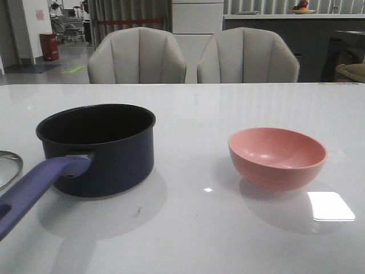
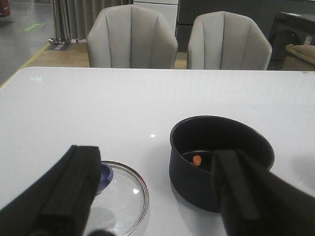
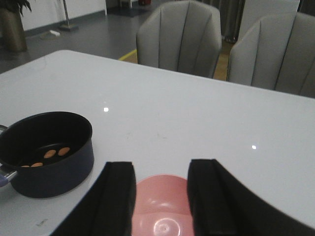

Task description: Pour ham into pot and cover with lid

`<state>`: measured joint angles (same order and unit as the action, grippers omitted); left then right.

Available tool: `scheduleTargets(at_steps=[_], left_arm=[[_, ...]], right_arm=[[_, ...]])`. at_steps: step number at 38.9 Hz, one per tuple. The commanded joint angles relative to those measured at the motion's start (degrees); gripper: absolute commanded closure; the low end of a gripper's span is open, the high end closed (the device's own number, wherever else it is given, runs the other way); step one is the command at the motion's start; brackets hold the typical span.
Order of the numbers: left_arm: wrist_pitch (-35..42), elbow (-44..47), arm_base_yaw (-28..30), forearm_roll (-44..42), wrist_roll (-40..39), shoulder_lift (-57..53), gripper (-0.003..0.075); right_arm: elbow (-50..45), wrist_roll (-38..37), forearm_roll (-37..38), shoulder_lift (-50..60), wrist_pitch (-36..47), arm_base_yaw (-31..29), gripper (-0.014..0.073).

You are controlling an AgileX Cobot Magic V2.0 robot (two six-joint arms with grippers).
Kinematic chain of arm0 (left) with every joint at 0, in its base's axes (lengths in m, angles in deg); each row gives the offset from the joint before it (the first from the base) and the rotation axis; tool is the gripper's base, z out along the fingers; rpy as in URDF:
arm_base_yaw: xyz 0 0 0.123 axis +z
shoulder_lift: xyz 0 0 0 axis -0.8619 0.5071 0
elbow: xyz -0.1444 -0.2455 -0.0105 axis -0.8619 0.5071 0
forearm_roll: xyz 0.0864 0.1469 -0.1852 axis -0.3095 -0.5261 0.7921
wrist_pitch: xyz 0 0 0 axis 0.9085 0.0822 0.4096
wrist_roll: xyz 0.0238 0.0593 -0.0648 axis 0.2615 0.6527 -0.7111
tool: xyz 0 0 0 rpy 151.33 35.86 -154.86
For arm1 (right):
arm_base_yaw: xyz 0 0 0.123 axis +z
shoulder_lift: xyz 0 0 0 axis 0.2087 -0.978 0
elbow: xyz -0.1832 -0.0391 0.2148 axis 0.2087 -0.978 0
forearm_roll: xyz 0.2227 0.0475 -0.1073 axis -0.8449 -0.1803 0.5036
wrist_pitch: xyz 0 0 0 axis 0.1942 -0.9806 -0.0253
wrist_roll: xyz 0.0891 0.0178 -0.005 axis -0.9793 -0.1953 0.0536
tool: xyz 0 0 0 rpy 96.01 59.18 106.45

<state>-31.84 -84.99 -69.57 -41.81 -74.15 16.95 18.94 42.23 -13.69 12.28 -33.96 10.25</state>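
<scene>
The dark navy pot (image 1: 97, 148) stands at the left of the table, its long blue-purple handle (image 1: 40, 185) pointing toward me. Orange-pink ham pieces (image 3: 56, 152) lie on its black bottom; one piece also shows in the left wrist view (image 2: 197, 160). The glass lid (image 2: 123, 196) with its blue-purple knob (image 2: 105, 175) lies flat on the table to the pot's left; only its rim (image 1: 10, 168) shows in the front view. My left gripper (image 2: 156, 153) is open and empty above the lid and pot. My right gripper (image 3: 161, 167) is open and empty above the pink bowl.
The pink bowl (image 1: 278, 157) stands upright and empty at the right of the table, also in the right wrist view (image 3: 160, 209). Two grey chairs (image 1: 137, 57) stand behind the far table edge. Neither arm shows in the front view.
</scene>
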Motion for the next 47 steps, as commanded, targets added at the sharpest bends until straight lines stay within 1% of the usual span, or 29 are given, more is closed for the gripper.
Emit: scheduleTargets(at_steps=[1,8,15,16,18,21,23,25,32,36,40,43,45,47], left_arm=[[4.87,-1.41,-0.48,0.40,-0.26,0.81,0.0209],[4.87,-1.41,-0.48,0.40,-0.26,0.81,0.0209],[4.53,-1.41,-0.48,0.40,-0.26,0.81,0.0209],[4.39,-1.41,-0.48,0.40,-0.26,0.81,0.0209],[4.35,-1.41,-0.48,0.40,-0.26,0.81,0.0209],[4.35,-1.41,-0.48,0.40,-0.26,0.81,0.0209],[4.35,-1.41,-0.48,0.40,-0.26,0.81,0.0209],[4.11,-1.41,-0.48,0.40,-0.26,0.81,0.0209],[3.93,-1.41,-0.48,0.40,-0.26,1.05,0.0206],[1.32,-3.01,-0.48,0.40,-1.00,4.07,0.0190],[-3.52,-6.54,-0.48,0.40,-4.21,10.56,0.0135],[-5.80,-9.95,-0.48,0.40,-4.20,18.16,0.0077],[-6.30,-12.27,-0.48,0.07,-4.20,22.46,0.0061],[-6.54,-14.60,-0.48,-0.65,-4.20,27.12,0.0061]], right_arm=[[-2.12,0.72,-0.52,5.31,5.02,0.53,0.0217],[-7.46,0.72,-0.52,13.19,4.64,0.53,0.0217],[-9.20,0.72,-0.52,14.07,2.76,0.53,0.0225],[-9.37,0.72,-0.52,14.07,2.56,0.53,0.0241],[-9.82,0.72,-0.52,14.07,2.51,0.53,0.0314],[-10.32,0.72,-0.52,14.07,2.76,0.45,0.0476],[-10.50,0.72,-0.52,14.07,2.82,0.45,0.0435],[-10.54,0.72,-0.52,14.07,2.74,0.45,0.0424],[-10.54,0.72,-0.52,14.07,2.74,0.45,0.0424],[-10.54,0.72,-0.52,14.07,2.74,0.45,0.0424],[-10.54,0.72,-0.52,14.07,2.74,0.45,0.0424],[-10.54,0.72,-0.52,14.07,2.74,0.45,0.0424],[-10.54,0.72,-0.52,14.07,2.74,0.45,0.0424],[-10.54,0.72,-0.52,14.07,2.74,0.45,0.0424]])
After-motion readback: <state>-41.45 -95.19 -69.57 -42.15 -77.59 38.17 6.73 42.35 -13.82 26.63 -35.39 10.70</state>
